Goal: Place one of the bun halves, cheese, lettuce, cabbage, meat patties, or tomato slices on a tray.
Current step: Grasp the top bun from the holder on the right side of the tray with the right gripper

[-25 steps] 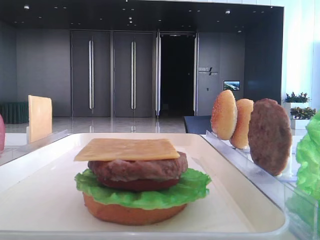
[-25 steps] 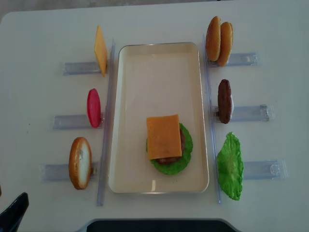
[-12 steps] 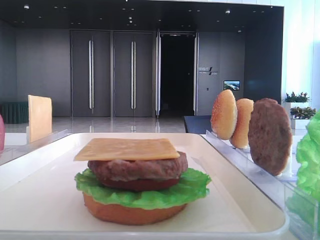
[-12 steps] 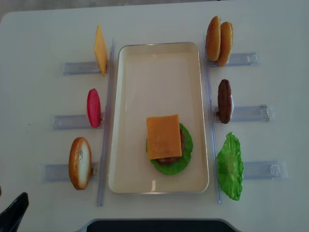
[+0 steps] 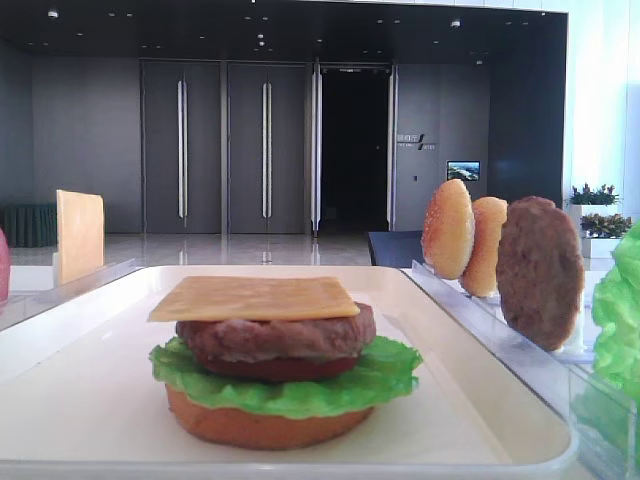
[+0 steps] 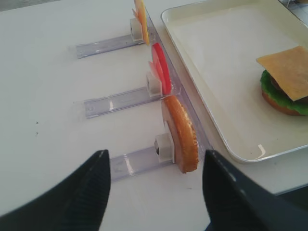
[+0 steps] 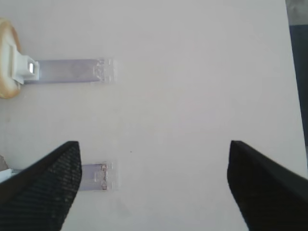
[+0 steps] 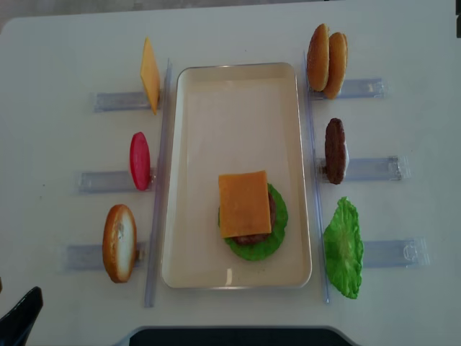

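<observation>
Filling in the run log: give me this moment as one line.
stack on tray: bun, lettuce, patty, cheese on top | left claw: open, empty | right claw: open, empty | top bun: racked

A white counter carries clear plastic racks along both sides; behind it stand dark double doors, an open doorway and potted plants.

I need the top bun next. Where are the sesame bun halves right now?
In the overhead view, the sesame bun halves stand upright on a clear rack at the far right, beside the tray and just beyond the spare patty.
</observation>
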Robot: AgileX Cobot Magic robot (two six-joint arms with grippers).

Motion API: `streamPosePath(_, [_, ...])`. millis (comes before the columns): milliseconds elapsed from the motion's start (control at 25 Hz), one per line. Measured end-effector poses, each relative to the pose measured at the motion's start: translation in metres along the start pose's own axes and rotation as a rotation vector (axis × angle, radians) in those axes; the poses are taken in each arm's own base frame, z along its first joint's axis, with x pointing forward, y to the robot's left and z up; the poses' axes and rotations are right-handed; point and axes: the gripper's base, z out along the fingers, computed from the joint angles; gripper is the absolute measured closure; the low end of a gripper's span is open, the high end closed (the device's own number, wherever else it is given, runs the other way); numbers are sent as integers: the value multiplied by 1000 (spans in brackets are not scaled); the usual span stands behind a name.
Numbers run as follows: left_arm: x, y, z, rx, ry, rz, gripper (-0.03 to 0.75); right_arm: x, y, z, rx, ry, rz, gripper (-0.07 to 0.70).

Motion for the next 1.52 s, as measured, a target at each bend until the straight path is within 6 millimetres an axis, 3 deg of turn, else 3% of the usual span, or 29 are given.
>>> streamPosePath(320, [0,0,0,0,0,0,253,-9,2,47,-6,121,-7,46])
streamPosePath(640, [0,0,0,0,0,0,255,-35,3,52,-11,116,-2,46])
streamPosePath(880, [0,0,0,0,0,0,255,-37,8,62,-46,153,4,46])
streamPosePath(1120, [0,0,0,0,0,0,257,-38,49,69,-89,162,-58,46])
streamPosePath(1520, [0,0,0,0,0,0,313,-65,113,81,-137,197,-82,46])
